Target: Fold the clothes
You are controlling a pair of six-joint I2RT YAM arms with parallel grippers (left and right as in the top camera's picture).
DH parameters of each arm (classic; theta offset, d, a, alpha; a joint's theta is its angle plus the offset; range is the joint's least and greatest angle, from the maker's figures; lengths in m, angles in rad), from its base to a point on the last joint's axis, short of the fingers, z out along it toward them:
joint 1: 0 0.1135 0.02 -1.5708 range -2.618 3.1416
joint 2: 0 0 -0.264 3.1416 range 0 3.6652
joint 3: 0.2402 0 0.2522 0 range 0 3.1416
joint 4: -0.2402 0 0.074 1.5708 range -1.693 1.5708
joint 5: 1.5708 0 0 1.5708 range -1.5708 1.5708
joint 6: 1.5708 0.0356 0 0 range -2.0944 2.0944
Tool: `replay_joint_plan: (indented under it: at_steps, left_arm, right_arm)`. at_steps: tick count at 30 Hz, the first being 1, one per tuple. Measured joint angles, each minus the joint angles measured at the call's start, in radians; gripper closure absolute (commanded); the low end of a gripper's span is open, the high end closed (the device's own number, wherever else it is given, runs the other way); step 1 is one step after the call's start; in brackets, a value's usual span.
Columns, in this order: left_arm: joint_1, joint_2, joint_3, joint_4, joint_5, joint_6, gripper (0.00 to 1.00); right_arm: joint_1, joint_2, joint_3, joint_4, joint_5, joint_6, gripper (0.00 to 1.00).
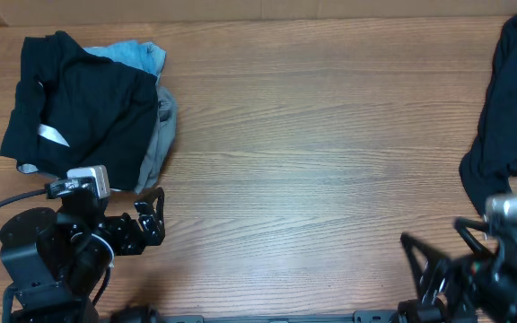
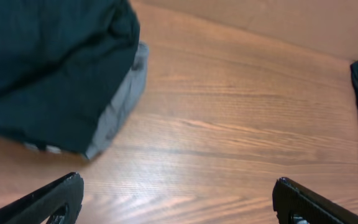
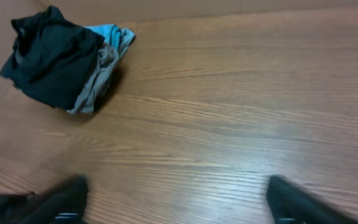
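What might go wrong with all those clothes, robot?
The pile has black, grey and blue clothes bunched together, so the open left gripper might grab several at once. The black garment on the right is crumpled, so the open right gripper may pinch a fold and drag it.

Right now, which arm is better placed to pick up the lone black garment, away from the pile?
Right: the right gripper, open, is close to the black garment; the left gripper sits across the table, by the pile.
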Motion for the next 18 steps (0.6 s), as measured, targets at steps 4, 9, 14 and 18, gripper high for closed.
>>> replay_joint_plan:
  at_steps: [4, 9, 14, 18]
  left_arm:
    - [0.0, 0.0, 0.0, -0.046, -0.001, -0.075, 0.0]
    - [0.0, 0.0, 0.0, -0.047, -0.001, -0.1, 0.0]
    - [0.0, 0.0, 0.0, -0.047, -0.001, -0.111, 0.0]
    - [0.0, 0.0, 0.0, -0.058, -0.001, -0.111, 0.0]
  right_arm:
    - [0.0, -0.037, -0.003, -0.041, -0.001, -0.001, 0.0]
    - [0.0, -0.035, -0.01, -0.048, -0.001, -0.001, 0.0]
    - [0.0, -0.035, -0.01, -0.048, -0.001, 0.0, 0.0]
    - [0.0, -0.035, -0.01, -0.048, -0.002, -0.001, 0.0]
